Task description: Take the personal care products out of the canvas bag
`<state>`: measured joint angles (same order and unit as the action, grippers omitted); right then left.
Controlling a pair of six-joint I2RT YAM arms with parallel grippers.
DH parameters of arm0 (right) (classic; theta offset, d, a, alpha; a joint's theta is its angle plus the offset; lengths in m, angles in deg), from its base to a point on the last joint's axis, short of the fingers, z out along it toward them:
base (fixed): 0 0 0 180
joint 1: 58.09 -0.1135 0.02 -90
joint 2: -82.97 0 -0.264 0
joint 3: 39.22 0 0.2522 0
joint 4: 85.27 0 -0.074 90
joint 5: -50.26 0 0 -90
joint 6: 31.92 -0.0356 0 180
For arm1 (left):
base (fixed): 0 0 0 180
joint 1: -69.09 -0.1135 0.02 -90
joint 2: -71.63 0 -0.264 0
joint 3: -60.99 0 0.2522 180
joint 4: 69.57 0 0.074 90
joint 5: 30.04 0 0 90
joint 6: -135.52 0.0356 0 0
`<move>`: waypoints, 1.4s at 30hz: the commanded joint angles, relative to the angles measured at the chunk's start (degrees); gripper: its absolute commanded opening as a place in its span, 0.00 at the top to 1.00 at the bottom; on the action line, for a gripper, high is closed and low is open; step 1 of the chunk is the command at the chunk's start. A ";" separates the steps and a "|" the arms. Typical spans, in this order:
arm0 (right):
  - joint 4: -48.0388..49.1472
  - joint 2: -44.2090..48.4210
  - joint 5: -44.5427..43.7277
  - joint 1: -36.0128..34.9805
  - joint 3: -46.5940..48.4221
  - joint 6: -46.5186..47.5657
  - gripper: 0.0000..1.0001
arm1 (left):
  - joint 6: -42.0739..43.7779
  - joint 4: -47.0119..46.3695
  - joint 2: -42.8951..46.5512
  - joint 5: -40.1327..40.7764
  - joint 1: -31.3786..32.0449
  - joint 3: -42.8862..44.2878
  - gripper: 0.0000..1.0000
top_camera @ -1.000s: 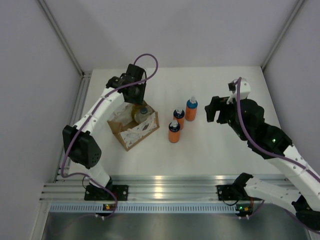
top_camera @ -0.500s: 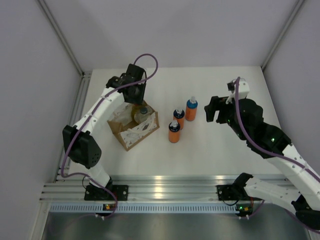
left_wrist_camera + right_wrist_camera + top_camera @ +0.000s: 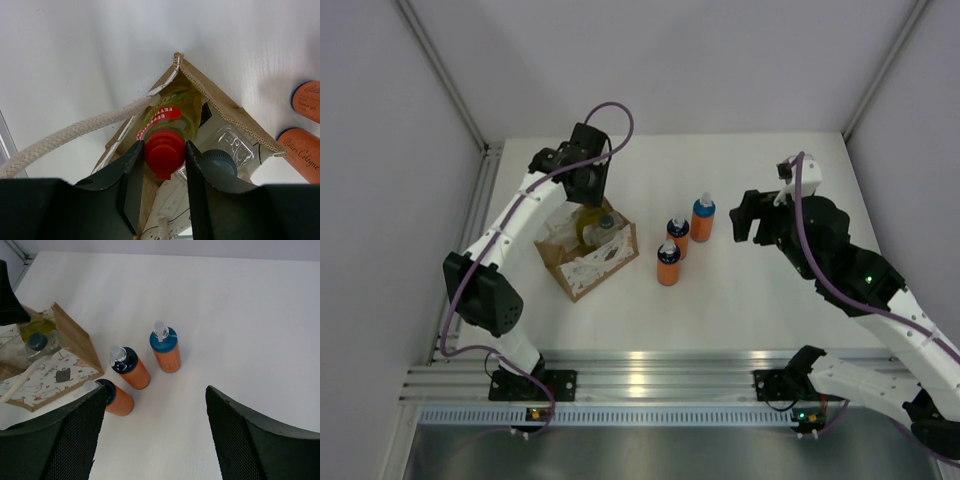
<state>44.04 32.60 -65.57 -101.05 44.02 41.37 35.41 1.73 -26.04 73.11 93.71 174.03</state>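
Standing toward the left of a white surface (image 3: 760, 180), a small tan canvas bag (image 3: 588, 255) with a white printed side holds two bottles. From above, the left arm's wrist covers the far part of the bag, so little of its contents can be made out there. The left wrist camera shows more: the left gripper (image 3: 165, 150) sits directly over the bag's open top, its two dark fingers narrowed onto the red cap (image 3: 164, 149) of one yellow bottle (image 3: 167, 112), touching it on both sides. Most of that bottle's body is hidden inside the bag. Just beside it, one pale clear bottle (image 3: 227, 150) with a dark round cap is partly hidden behind the bag's wall. A thick white rope handle (image 3: 75, 132) runs out of view at the left edge.

Three orange bottles (image 3: 678, 237) stand upright on the surface just right of the bag, close together. Two of them are cut off at the edge of the left wrist view.

The right gripper (image 3: 155, 392) hangs above the surface, right of the orange bottles, fingers spread wide and holding nothing.
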 commanded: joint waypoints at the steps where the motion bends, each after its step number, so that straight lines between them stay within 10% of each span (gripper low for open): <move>1: -0.43 0.10 -0.63 0.60 2.33 0.36 0.23 | 0.18 -2.78 4.15 2.58 -0.28 4.86 1.00; 42: -0.34 -0.61 -0.54 0.86 2.25 3.09 0.23 | -5.01 -0.74 1.16 -7.25 -0.19 37.65 1.00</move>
<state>44.04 31.68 -65.59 -101.05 44.04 43.57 31.24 11.28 -25.76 68.80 93.65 209.61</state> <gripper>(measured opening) 0.773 0.399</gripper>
